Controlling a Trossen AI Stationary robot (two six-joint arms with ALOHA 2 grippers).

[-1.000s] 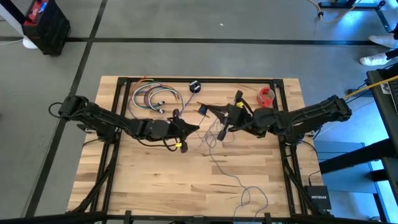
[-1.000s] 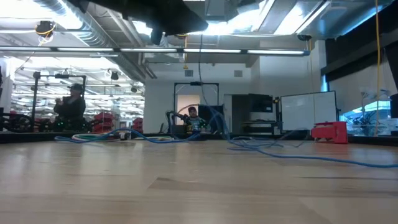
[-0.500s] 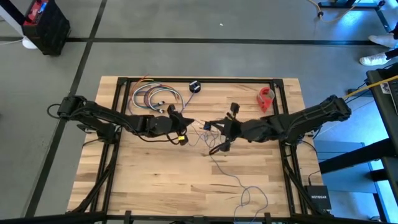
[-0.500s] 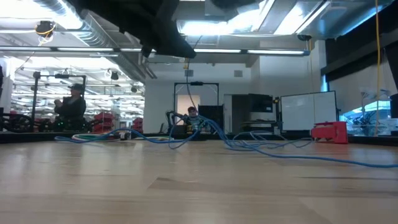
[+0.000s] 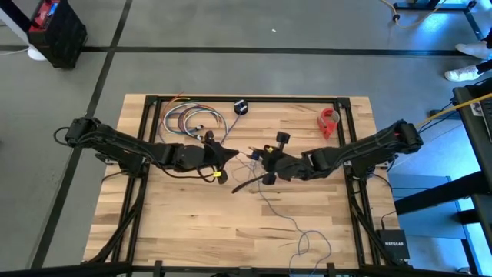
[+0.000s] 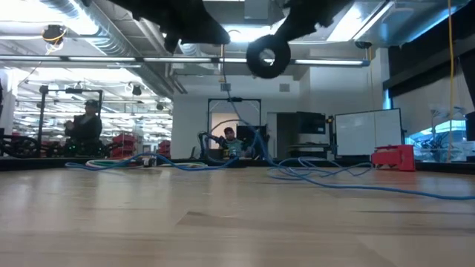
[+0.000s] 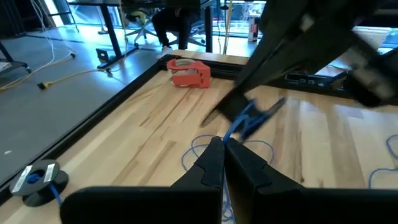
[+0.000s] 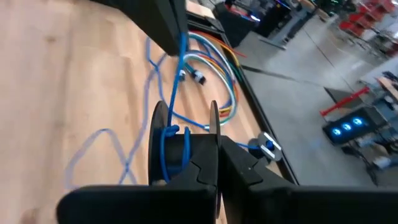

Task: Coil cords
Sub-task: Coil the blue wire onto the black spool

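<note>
The thin blue-grey cord (image 5: 280,211) lies in loose loops on the wooden table, running toward the near edge. One stretch rises to both grippers above the table's middle. My left gripper (image 5: 231,151) is shut on the cord. My right gripper (image 5: 261,160), close beside it, is shut on a black two-flanged spool (image 8: 186,143) with cord wound on it. A small black round puck (image 5: 241,106) with a bit of blue cord rests flat at the far edge, apart from both grippers. My left gripper pinches the cord (image 7: 227,137) at its fingertips, coming level from the table's left. From there the cord runs straight across to the spool in my right gripper. My right gripper holds the spool by one flange (image 8: 214,121), pinched between its two fingers. It comes from the table's right. The spool is lifted clear of the table, and the cord (image 8: 177,81) leads off it toward my left gripper.
A bundle of multicoloured cables (image 5: 188,119) lies at the far left. A red object (image 5: 329,119) sits at the far right. Cord loops (image 5: 311,245) reach the near edge. The low view shows people (image 6: 89,122) in the room beyond the table.
My right gripper has gone down toward the table, turning as it went. The cord's loops below it have shifted on the table. A black ring under the right arm has come into the low view.
</note>
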